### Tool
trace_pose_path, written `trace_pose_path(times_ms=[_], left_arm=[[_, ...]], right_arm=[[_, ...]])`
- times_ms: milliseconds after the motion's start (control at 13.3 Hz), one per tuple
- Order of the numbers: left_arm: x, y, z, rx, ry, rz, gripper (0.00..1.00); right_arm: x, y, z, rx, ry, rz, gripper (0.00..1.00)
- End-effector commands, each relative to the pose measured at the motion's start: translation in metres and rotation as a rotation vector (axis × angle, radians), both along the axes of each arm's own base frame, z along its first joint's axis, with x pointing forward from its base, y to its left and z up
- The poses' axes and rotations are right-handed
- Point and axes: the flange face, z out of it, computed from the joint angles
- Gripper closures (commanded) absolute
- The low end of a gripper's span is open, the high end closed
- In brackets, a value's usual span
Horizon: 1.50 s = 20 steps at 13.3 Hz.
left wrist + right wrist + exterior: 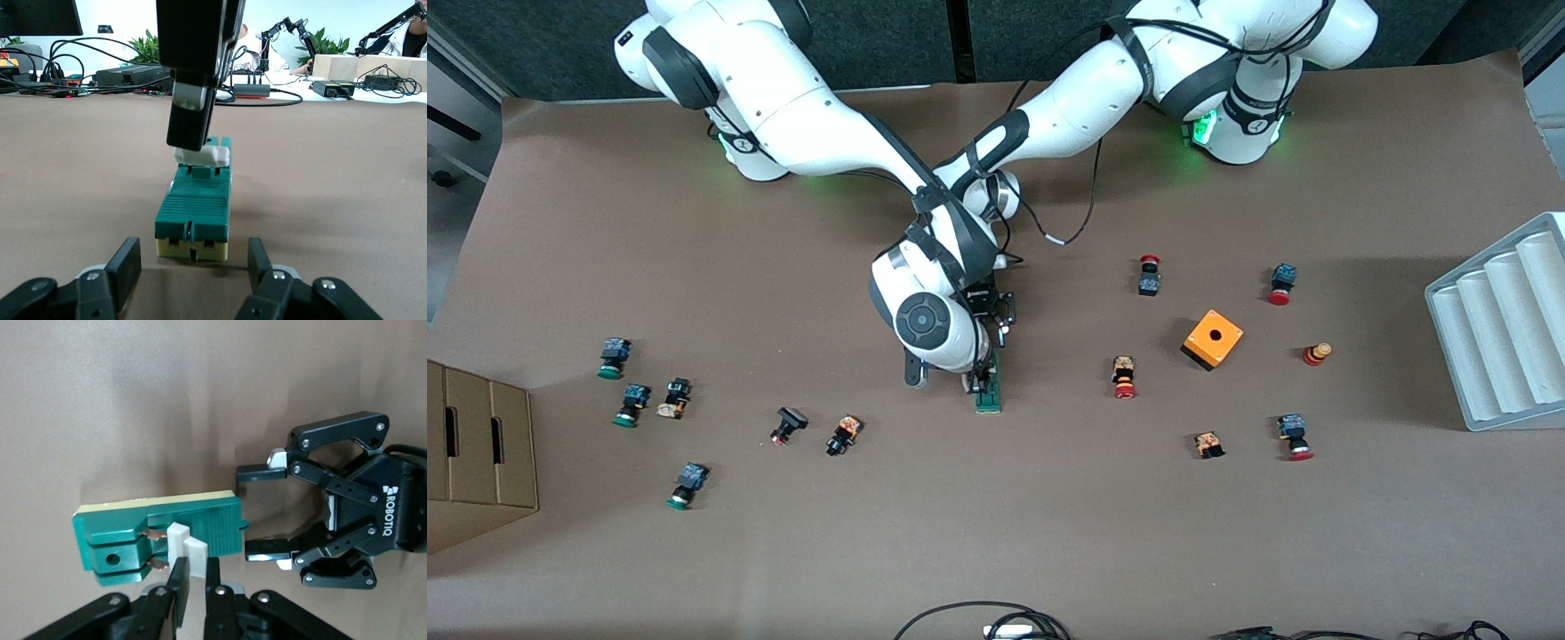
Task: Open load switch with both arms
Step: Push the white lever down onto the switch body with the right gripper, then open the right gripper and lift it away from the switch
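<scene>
Pinching the white piece (pixel 187 550) on the load switch (pixel 988 388): right gripper (pixel 193 570) has its fingers closed on that tab.

The left gripper (pixel 193 267) sits just off the switch's end toward the robots, about 12 o'clock from the switch in the front view, fingers apart, touching nothing.

The switch lies flat mid-table, roughly 9 o'clock from the orange cube (pixel 1213 339), well apart from it.

Handling, my read: small, light, rigid plastic; it will skid on the table covering (pixel 1049 533) if pulled unbraced. The ribbed green body (pixel 195 200) is the place for the left fingers to clamp across its sides. The tab and copper contacts (pixel 155 537) look delicate, so pull straight, no twisting.
</scene>
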Motion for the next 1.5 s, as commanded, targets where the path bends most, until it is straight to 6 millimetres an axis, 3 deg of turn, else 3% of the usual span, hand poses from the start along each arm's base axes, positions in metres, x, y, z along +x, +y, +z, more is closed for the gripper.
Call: trace_pose_path(times_ms=[0, 676, 901, 1051, 1126, 1427], left_arm=[[0.002, 0.001, -0.004, 0.011, 0.008, -0.016, 0.34], [0.001, 0.003, -0.006, 0.018, 0.008, -0.017, 0.35], [0.001, 0.004, -0.007, 0.020, 0.009, -0.018, 0.35], [0.001, 0.004, -0.007, 0.020, 0.009, -0.018, 0.35], [0.001, 0.004, -0.007, 0.020, 0.009, -0.018, 0.35], [0.001, 0.003, -0.005, 0.017, 0.007, -0.018, 0.36]], right_arm=[[-0.009, -0.003, -0.005, -0.021, -0.013, 0.018, 0.82], [-0.013, -0.005, -0.014, -0.032, -0.022, 0.022, 0.82], [-0.004, -0.009, 0.004, -0.017, -0.035, 0.010, 0.79], [0.006, -0.021, 0.030, -0.003, -0.038, -0.005, 0.49], [0.011, -0.023, 0.043, 0.006, -0.036, -0.007, 0.39], [0.025, -0.050, 0.102, 0.060, -0.079, 0.091, 0.27]])
